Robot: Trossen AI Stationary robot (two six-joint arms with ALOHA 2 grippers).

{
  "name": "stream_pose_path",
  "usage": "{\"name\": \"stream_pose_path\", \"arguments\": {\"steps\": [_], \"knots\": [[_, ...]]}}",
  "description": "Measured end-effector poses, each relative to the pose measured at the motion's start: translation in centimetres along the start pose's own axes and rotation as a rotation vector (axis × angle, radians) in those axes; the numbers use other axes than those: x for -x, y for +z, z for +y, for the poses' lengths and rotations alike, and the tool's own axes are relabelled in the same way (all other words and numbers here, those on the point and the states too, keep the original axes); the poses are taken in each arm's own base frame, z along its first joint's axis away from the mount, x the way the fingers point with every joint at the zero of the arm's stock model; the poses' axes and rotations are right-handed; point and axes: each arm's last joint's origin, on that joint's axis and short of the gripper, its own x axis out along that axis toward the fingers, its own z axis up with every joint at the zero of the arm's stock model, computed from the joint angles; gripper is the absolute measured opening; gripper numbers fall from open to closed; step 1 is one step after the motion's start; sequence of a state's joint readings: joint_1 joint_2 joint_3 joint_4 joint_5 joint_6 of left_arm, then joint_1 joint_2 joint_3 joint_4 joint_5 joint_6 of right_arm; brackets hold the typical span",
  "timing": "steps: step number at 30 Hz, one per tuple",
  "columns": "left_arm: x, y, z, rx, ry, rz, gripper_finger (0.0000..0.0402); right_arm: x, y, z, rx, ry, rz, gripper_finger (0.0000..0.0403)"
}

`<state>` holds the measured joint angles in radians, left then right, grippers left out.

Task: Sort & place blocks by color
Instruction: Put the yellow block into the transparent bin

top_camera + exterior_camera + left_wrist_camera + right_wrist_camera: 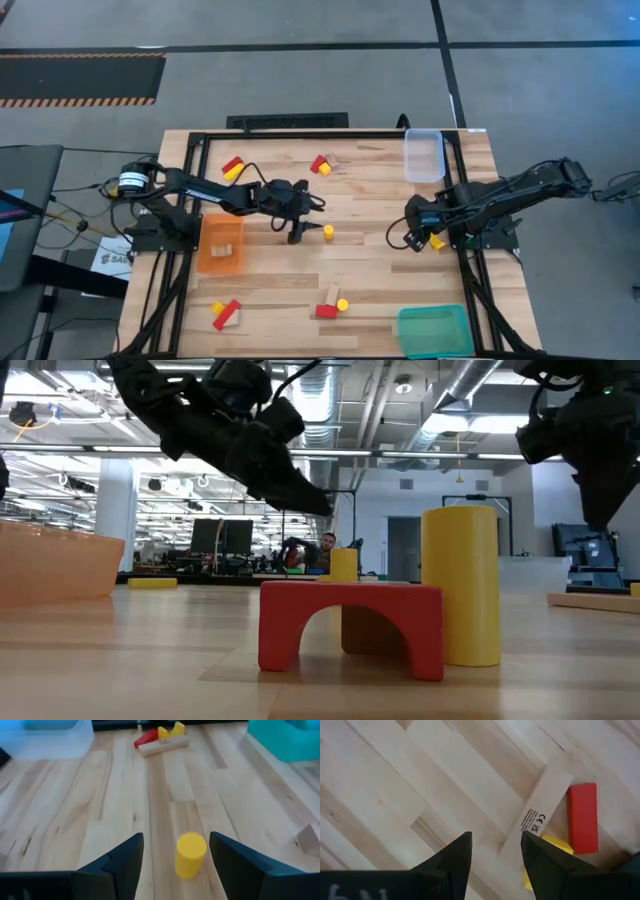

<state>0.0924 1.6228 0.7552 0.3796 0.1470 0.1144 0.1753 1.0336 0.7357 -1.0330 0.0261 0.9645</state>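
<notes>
My left gripper (305, 234) reaches across the table's middle, slanting down and open. A short yellow cylinder (190, 854) stands upright on the wood just beyond and below its fingertips (176, 837), touching neither finger. At the table's right side my right gripper (415, 240) points down, open (496, 836). It hangs over a plain wood bar (540, 812), a red block (582, 817) and a yellow block (554, 847) that lie together on the table. Its fingers do not touch the bar. In the low view the left gripper (295, 490) slants toward the far yellow cylinder (343, 563).
An orange tray (205, 262) holding wood blocks sits by the left arm, a clear tray (423, 155) at far right and a green tray (435, 330) at near right. Clusters of red, yellow and wood blocks lie at far left (232, 168), far middle (322, 165), near left (225, 313) and near middle (330, 305).
</notes>
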Motion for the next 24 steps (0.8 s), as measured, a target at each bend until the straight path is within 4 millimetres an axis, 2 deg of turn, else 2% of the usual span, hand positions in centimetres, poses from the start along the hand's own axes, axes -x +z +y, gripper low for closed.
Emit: {"name": "stream_pose_path", "arguments": {"steps": [4,6,11,14,18,20,22,24], "knots": [[-0.8,0.2,0.0,-0.026,0.018,0.013,0.0223,0.0,0.0,0.0,0.036,0.001,-0.001,0.0188],[-0.8,1.0,0.4,-0.023,0.067,0.000,0.0234,0.0,0.0,0.0,0.048,0.001,-0.002,0.0186],[1.5,4.1,2.5,0.096,0.240,0.039,0.0268,0.0,0.0,0.0,0.050,0.001,-0.002,0.0182],[2.9,5.0,5.6,0.270,0.392,0.162,0.0278,0.0,0.2,0.0,0.058,0.012,-0.013,0.0180],[3.1,5.0,10.9,0.429,0.462,0.271,0.0281,0.0,0.9,0.0,0.051,0.037,-0.045,0.0181],[2.4,5.3,13.5,0.537,0.481,0.274,0.0281,0.0,1.3,0.0,0.037,0.050,-0.061,0.0181],[2.0,4.9,16.1,0.728,0.513,0.340,0.0281,0.0,1.6,-0.1,0.020,0.059,-0.072,0.0181],[1.2,4.6,18.3,0.840,0.493,0.399,0.0281,0.0,1.9,-0.1,0.006,0.068,-0.085,0.0180]]}}
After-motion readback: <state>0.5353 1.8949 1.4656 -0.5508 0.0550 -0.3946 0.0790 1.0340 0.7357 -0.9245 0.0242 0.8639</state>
